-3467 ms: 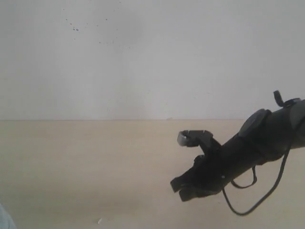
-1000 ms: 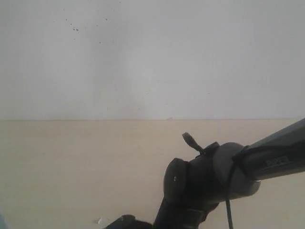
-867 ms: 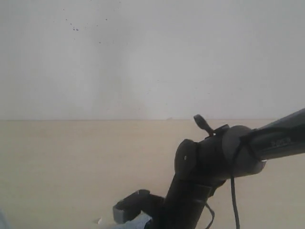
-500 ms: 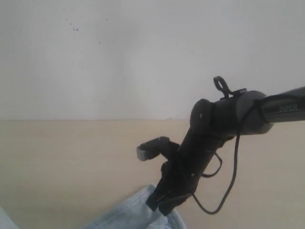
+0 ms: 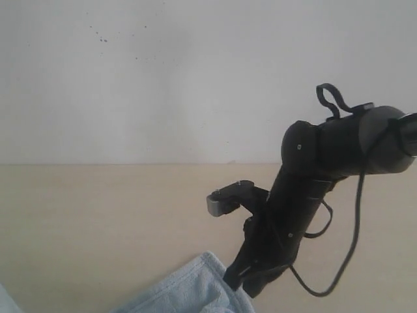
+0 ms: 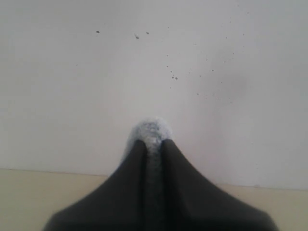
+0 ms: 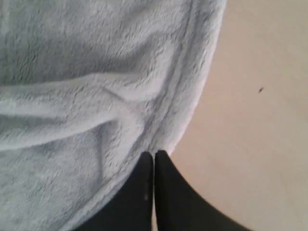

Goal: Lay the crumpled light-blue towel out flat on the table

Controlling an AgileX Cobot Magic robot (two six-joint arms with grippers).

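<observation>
The light-blue towel shows at the bottom edge of the exterior view, one hemmed corner drawn up over the beige table. My right gripper points down at that corner. In the right wrist view the right gripper is shut at the stitched hem of the fluffy towel. The left gripper is shut on a tuft of towel that pokes out past its tips. The left gripper is out of the exterior view, where a sliver of towel shows in the bottom left corner.
A white wall rises behind the table's far edge. The right arm's elbow and its looping cable hang over the right side. Bare tabletop lies beside the towel's hem.
The right arm swung down out of sight, then rose and moved right with the towel corner in its gripper. The towel has come up into view at the bottom.
</observation>
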